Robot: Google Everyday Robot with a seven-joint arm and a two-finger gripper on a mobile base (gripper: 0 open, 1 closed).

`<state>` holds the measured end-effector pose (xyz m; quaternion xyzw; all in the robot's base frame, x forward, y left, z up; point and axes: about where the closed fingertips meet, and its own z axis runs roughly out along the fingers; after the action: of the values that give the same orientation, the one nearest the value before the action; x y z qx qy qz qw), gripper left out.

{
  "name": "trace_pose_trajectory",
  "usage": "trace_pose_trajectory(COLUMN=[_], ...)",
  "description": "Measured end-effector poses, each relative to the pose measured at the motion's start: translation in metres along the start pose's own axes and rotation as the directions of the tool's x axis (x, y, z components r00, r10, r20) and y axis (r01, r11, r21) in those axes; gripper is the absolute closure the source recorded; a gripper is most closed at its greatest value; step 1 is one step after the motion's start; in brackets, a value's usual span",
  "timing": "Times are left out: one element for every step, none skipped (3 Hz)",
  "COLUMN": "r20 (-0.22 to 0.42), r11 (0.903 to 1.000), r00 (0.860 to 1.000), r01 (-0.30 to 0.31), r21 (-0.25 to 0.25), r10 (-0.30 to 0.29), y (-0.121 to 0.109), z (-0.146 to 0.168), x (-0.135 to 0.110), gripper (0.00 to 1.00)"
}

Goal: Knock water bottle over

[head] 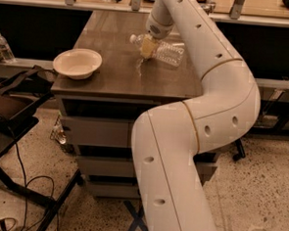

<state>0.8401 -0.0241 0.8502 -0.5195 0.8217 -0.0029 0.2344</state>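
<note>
The water bottle [164,52] is a clear ribbed plastic bottle. It lies on its side on the brown table top [112,76], with its white cap [134,38] pointing left. My gripper [147,47] hangs from the white arm, which reaches over the table from the front right. It sits right at the bottle's neck end and covers part of the bottle. It holds nothing that I can see.
A cream bowl [77,63] stands near the table's front left corner. A much smaller-looking clear bottle [4,47] stands on a ledge at the far left. A dark bag and stand [10,104] sit left of the table, with cables on the floor.
</note>
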Motion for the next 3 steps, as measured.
trace_pose_trajectory(r20=[-0.002, -0.005, -0.007], r11=[1.0000, 1.0000, 0.9999], r00=[1.000, 1.000, 1.000], r01=[0.000, 0.000, 0.000], r21=[-0.004, -0.009, -0.012], r10=[0.000, 0.000, 0.000], y=[0.0008, 0.0019, 0.0025], z=[0.0043, 0.0105, 0.0132], x=[0.0002, 0.0004, 0.0003], gripper=[0.51, 0.20, 0.00])
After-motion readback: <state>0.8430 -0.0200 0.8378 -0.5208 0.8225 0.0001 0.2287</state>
